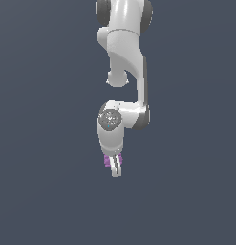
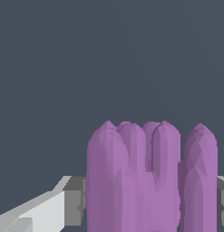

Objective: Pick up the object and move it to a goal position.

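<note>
Exterior view: plain dark slate-grey background (image 1: 43, 143) fills the whole frame, no edges or markings on it.

White Panda arm (image 1: 126, 52) comes down from the top centre, dark joint bands at the shoulder and elbow sections, wrist segment with a round grey cap facing the camera. The arm hangs nearly vertical, hand pointing down.

Gripper (image 1: 115, 167) at the lowest point of the arm, white, seen almost edge-on. Fingers closed in on the purple block (image 1: 107, 161), which shows as a small purple patch on the exterior view's left of the fingers, with a sliver also on the other side. Held between the fingers.

Wrist view: the block (image 2: 145, 181) fills the lower middle of the frame, ridged into tall rounded lobes, a deep groove setting one lobe apart from the rest. Grey finger pads (image 2: 75, 199) sit against its side; a second pad edge shows on the opposite side, touching as well.
</note>
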Robot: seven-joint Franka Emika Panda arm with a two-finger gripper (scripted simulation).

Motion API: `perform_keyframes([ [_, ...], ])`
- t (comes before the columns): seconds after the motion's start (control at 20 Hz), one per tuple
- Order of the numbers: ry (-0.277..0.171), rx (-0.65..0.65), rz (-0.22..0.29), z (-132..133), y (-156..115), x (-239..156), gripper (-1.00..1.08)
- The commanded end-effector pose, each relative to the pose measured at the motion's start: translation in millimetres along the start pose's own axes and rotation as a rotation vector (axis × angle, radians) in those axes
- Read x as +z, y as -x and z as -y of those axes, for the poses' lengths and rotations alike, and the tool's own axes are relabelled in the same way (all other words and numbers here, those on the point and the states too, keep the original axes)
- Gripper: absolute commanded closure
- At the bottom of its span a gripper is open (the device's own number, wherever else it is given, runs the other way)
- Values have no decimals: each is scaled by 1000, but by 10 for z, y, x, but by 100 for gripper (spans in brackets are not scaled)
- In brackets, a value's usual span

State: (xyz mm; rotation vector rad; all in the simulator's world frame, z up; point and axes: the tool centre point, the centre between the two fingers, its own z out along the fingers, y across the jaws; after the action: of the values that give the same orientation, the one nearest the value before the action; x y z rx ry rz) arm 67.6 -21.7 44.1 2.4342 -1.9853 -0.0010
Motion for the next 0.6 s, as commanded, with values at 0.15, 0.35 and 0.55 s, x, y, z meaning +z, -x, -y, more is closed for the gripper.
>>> perform_keyframes([
  [0.15,-1,0,0,-123,122,-94,108],
  [0.35,0,-1,1,-265,259,-195,108],
  [0.55,-1,-1,1,-450,437,-330,108],
])
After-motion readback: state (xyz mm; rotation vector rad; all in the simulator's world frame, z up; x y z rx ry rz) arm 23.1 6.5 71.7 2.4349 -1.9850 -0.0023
